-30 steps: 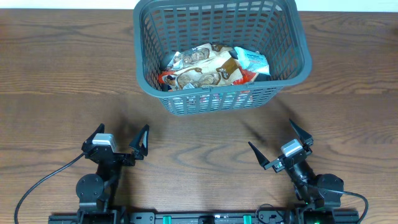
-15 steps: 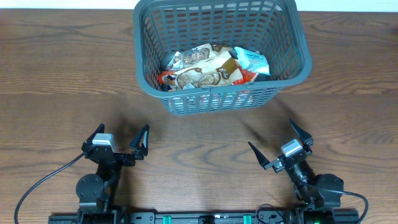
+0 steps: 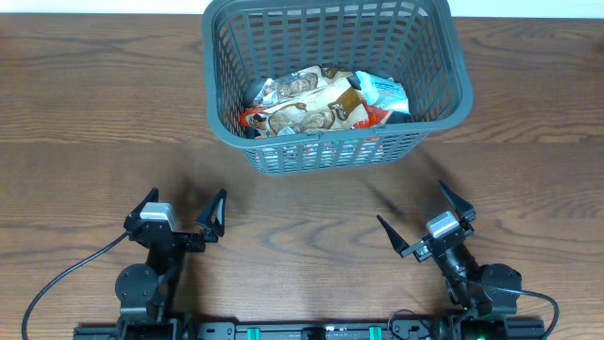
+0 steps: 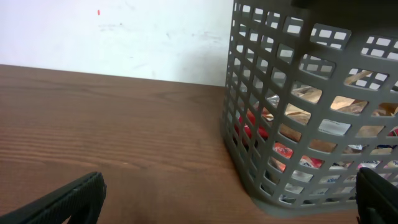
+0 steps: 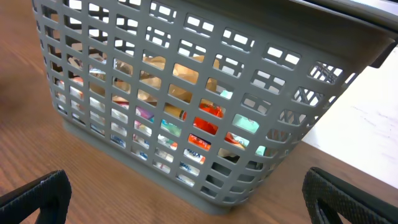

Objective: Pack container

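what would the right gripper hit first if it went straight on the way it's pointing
Most likely the container, at its near slotted wall: in the right wrist view it fills the way ahead of the open right gripper, with only bare table between. How far off is unclear.

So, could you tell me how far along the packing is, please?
Done: snack packets lie in the container. In hand: nothing; the left pincer and right pincer are open and empty, back from it. Left: no packets show outside it, so probably nothing.
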Tool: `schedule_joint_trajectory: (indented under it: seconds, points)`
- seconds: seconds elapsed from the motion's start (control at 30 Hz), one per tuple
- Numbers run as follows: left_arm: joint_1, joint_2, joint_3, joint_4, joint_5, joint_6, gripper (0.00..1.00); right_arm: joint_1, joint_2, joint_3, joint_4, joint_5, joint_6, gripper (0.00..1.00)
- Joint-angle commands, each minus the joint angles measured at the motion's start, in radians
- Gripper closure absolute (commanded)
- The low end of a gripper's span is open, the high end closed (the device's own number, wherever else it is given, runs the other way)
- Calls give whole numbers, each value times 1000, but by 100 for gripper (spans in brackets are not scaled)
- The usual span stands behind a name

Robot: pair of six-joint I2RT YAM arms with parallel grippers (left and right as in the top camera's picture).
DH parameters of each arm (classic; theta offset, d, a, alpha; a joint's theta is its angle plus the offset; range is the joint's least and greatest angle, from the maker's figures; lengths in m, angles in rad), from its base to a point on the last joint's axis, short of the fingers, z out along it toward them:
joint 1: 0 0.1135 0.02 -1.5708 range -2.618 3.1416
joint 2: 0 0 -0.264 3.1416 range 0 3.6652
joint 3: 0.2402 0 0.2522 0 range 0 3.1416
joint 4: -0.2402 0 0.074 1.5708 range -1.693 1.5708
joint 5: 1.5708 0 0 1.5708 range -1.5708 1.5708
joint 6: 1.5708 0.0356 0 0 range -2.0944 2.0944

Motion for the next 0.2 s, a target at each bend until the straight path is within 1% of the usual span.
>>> schedule_joint_trajectory:
  seconds: [0.0, 0.17]
  points:
    - [-4, -4, -14, -39, 14, 16, 1, 10, -5, -3, -3, 2, 0, 1]
    - [-4, -4, -14, -39, 14, 16, 1, 10, -5, -3, -3, 2, 0, 1]
